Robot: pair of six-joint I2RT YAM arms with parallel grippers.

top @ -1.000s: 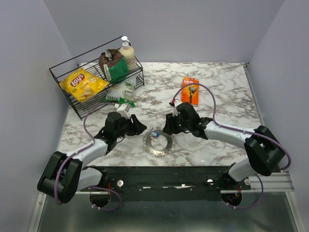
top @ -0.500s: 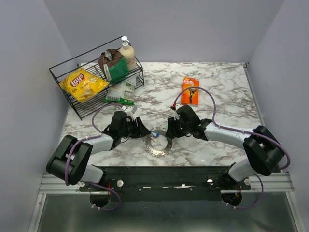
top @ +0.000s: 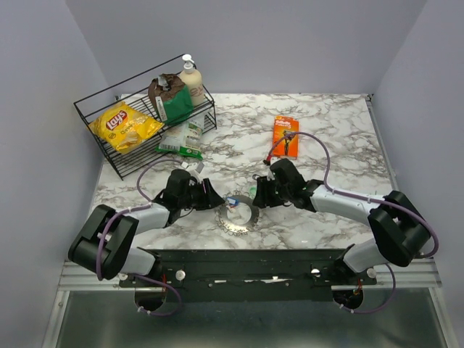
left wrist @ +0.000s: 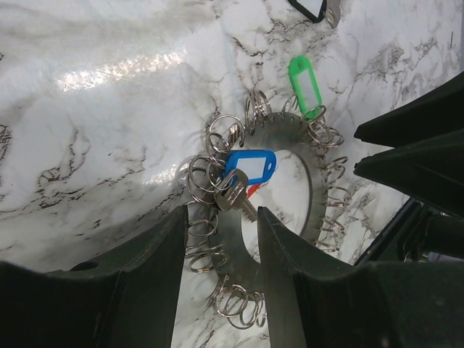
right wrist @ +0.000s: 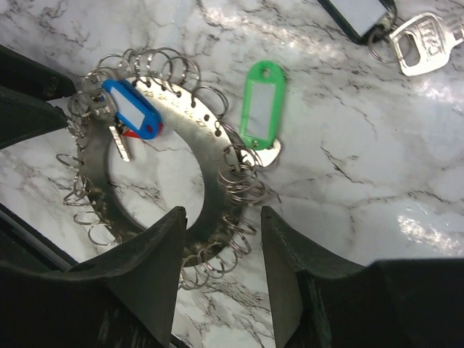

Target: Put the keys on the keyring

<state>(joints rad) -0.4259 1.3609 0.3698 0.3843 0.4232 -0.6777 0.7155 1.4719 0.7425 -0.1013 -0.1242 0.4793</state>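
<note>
Two tools meet over the keyring (top: 230,228) near the table's (top: 341,130) front edge. From above, the left tool (top: 212,197) sits at its left rim and the right tool (top: 254,194) at its right, both low and nearly facing each other. A wire basket (top: 101,145) and an orange pack (top: 286,135) stand well apart behind.

From the left wrist, the jaws stand partly open with nothing between them, straddling the ring's near rim; whether they touch it I cannot tell. The blue key (left wrist: 250,163) lies across the ring with a red key (left wrist: 251,190) peeking from under it. The green key (left wrist: 304,83) lies outside the far rim, its end among the small loops.

From the right wrist, these jaws too are partly open and empty, over the rim just below the green key. Whether that key is threaded on a loop I cannot tell. A silver key (right wrist: 420,40) lies apart at the corner.

My worry is that the loops crowd so thickly that closing fingers could pinch several at once, or shove the whole ring across the smooth table. With both tools this close, one could also knock the other or flick the green key away.
</note>
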